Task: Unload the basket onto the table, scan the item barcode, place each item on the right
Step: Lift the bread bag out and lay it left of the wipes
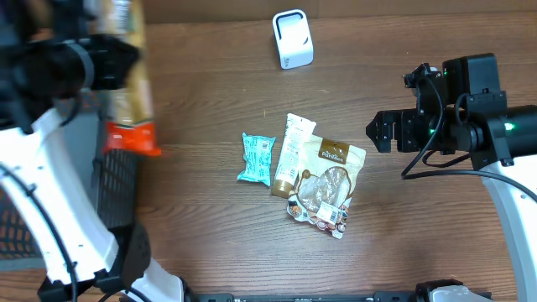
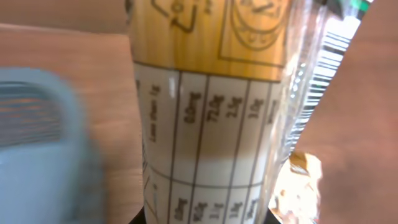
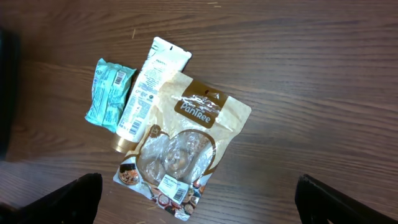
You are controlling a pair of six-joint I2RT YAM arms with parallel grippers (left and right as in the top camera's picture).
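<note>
Left tool tight around yellow packet, beside mesh basket.

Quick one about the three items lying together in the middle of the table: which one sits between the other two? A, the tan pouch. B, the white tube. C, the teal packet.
B: in the overhead view the white tube lies between the teal packet on one side and the tan pouch on the other.
</note>
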